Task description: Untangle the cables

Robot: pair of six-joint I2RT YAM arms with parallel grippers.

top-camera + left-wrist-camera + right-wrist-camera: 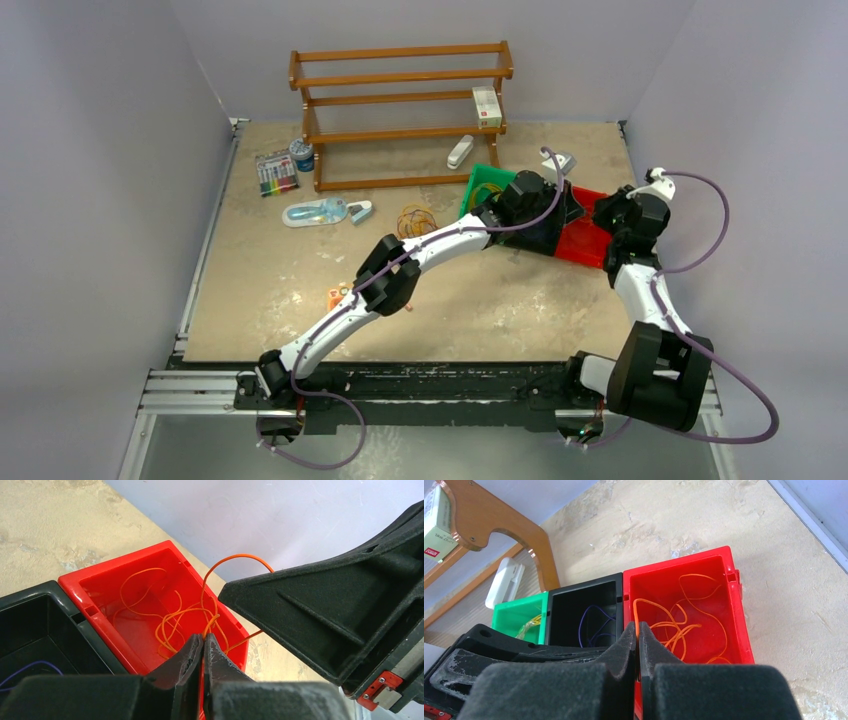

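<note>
Three small bins stand side by side at the back right. The red bin (592, 240) (125, 565) (679, 562) holds loose orange cables (167, 622) (681, 625). The black bin (30, 592) (584, 586) holds a dark blue cable (27, 669) (591, 622). The green bin (482, 183) (519, 607) holds yellow cable (531, 624). My left gripper (555, 215) (204, 636) is shut on an orange strand above the red bin. My right gripper (612, 222) (637, 626) is shut on an orange strand there too. A small tangle of cables (416, 220) lies on the table to the left of the bins.
A wooden rack (400, 100) stands at the back with a white box (487, 105) on it and a white object (459, 152) under it. A marker pack (276, 172), a blue blister pack (315, 212) and a small orange item (337, 298) lie to the left.
</note>
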